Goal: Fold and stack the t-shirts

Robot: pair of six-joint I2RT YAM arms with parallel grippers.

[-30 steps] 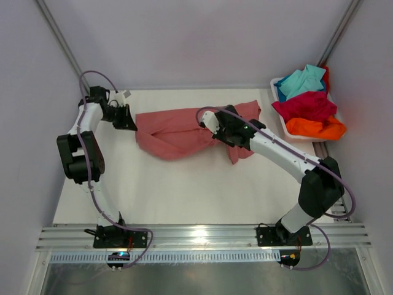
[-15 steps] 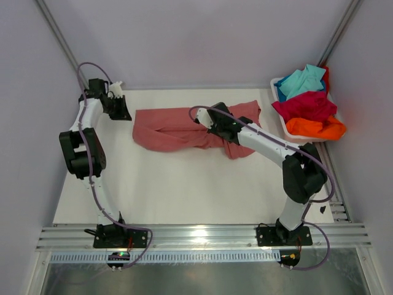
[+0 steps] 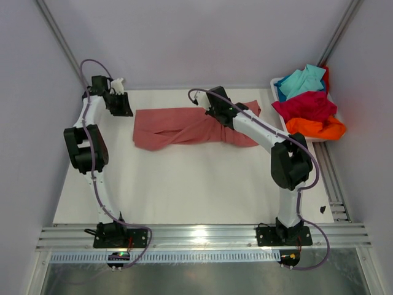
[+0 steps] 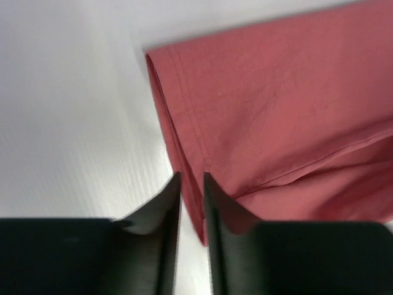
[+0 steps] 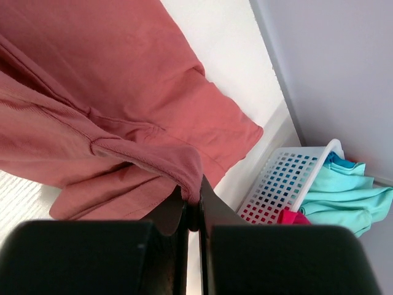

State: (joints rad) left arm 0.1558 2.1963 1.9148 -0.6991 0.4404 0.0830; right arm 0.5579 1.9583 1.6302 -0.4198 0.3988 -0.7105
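The salmon-pink t-shirt point(image 3: 178, 129) lies stretched left to right along the far part of the white table point(image 3: 184, 184). My left gripper point(image 3: 126, 109) is at its left end; in the left wrist view the fingers point(image 4: 191, 177) stand narrowly apart with the shirt's point(image 4: 276, 110) hemmed edge below them. My right gripper point(image 3: 224, 117) is shut on a bunched fold of the shirt point(image 5: 123, 74) near its right end, pinched at the fingertips point(image 5: 193, 190). The turquoise point(image 3: 301, 80), crimson point(image 3: 307, 106) and orange point(image 3: 316, 128) t-shirts are piled in the tub.
The white perforated plastic tub point(image 3: 276, 82) stands at the far right corner against the wall; it also shows in the right wrist view point(image 5: 288, 178). Grey walls close the table's back and sides. An aluminium rail point(image 3: 202, 236) runs along the near edge.
Both grippers have moved toward the far wall, the right one dragging the pink shirt with it. The shirt has become a little flatter at its right end.
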